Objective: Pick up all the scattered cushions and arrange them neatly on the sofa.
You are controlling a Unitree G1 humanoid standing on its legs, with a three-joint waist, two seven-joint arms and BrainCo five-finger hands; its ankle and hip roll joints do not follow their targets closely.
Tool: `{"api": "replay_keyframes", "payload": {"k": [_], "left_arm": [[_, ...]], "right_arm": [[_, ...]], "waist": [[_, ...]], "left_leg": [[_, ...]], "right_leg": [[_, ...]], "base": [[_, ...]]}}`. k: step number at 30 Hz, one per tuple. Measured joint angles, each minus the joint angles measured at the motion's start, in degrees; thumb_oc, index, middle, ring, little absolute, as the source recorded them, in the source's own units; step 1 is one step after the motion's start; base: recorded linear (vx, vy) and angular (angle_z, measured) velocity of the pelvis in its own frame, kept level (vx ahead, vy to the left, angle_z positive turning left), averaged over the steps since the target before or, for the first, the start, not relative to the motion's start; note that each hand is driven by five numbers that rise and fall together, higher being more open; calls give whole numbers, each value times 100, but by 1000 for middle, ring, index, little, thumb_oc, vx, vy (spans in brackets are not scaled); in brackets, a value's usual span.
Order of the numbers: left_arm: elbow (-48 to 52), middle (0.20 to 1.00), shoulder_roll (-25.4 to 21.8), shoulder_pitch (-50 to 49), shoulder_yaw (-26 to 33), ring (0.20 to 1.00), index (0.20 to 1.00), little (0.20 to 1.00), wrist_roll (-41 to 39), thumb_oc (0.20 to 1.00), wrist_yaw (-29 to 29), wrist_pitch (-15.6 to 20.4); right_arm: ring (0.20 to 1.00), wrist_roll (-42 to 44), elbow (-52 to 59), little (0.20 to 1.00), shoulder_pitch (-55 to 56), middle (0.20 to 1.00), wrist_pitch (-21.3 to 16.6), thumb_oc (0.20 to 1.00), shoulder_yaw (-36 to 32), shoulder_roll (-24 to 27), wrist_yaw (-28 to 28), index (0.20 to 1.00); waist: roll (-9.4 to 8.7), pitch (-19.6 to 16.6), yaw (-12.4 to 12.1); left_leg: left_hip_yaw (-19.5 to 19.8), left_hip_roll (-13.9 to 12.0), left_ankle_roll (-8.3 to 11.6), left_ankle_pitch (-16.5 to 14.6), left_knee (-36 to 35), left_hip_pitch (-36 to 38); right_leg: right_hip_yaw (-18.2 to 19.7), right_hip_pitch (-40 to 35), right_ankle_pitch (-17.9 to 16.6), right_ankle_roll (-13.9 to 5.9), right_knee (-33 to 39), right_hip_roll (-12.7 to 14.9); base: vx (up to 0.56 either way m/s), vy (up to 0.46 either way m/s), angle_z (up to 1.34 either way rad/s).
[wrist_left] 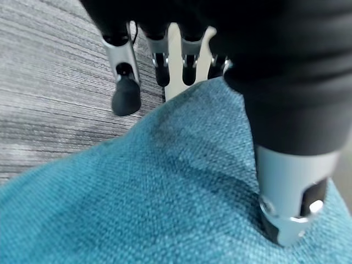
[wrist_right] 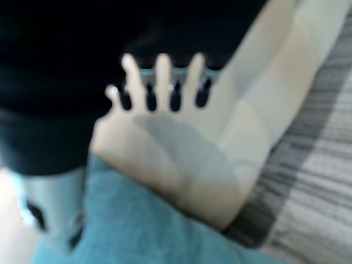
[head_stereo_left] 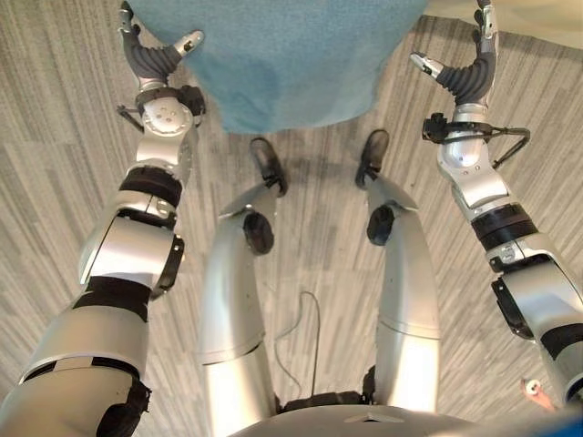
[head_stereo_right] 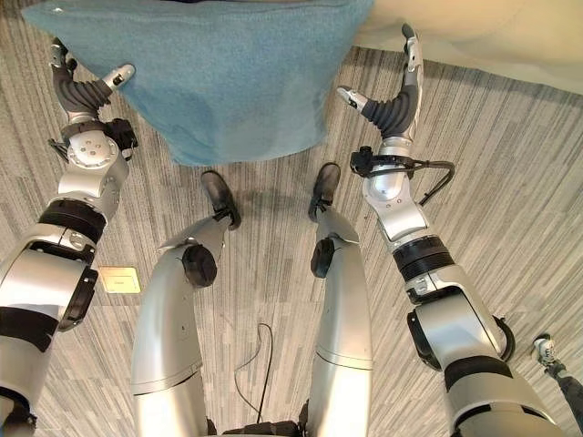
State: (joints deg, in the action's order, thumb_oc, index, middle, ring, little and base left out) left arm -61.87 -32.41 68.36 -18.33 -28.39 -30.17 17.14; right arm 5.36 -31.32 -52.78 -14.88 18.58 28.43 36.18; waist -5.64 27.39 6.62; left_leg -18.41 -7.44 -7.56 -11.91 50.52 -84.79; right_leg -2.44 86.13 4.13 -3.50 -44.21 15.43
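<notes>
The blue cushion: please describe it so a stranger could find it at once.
Start from the grey striped floor in front of the robot. Between the open left hand and the open right hand is the cushion, a big, soft, teal woven square. The cream sofa beside it is pale and smooth.

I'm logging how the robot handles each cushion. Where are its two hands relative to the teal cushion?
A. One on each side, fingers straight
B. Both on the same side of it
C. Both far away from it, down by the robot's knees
A: the left hand and the right hand flank the teal cushion with straight fingers.
</notes>
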Motion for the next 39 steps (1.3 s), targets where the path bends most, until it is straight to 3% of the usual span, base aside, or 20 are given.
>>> {"api": "replay_keyframes", "payload": {"k": [11, 19, 28, 39], "left_arm": [[4, 1000, 282, 4, 375, 1000, 1000, 1000, -323, 1000, -490, 0], [249, 1000, 475, -16, 365, 1000, 1000, 1000, -945, 1000, -114, -6], [841, 1000, 638, -35, -79, 1000, 1000, 1000, -1104, 1000, 162, 89], [894, 1000, 765, -12, -472, 1000, 1000, 1000, -1519, 1000, 274, 130]], "right_arm": [[1000, -179, 51, 1000, 875, 1000, 26, 1000, -242, -24, 144, 1000], [1000, -174, -53, 1000, 732, 1000, 42, 1000, -257, 14, 102, 1000], [1000, 239, -475, 1000, -373, 1000, 50, 1000, 186, 251, -383, 1000], [1000, 772, -1299, 1000, -1340, 1000, 41, 1000, 751, -85, -453, 1000]], "waist": [[11, -16, -34], [80, -96, -133], [82, -98, -393], [89, -88, -486]], "left_leg": [[21, -50, -22, -13, -21, -219], [51, -64, -4, -20, 75, -386], [91, -135, 55, -59, 460, -662], [170, -155, 73, -70, 725, -668]], "right_leg": [[5, 246, 9, -30, 1, -57], [9, 475, 124, 35, -229, -61], [77, 813, 270, 108, -712, -29], [82, 846, 378, 179, -1098, 21]], "base": [[11, -1, -1], [20, -31, 3], [28, -47, 3], [11, -38, 3]]}}
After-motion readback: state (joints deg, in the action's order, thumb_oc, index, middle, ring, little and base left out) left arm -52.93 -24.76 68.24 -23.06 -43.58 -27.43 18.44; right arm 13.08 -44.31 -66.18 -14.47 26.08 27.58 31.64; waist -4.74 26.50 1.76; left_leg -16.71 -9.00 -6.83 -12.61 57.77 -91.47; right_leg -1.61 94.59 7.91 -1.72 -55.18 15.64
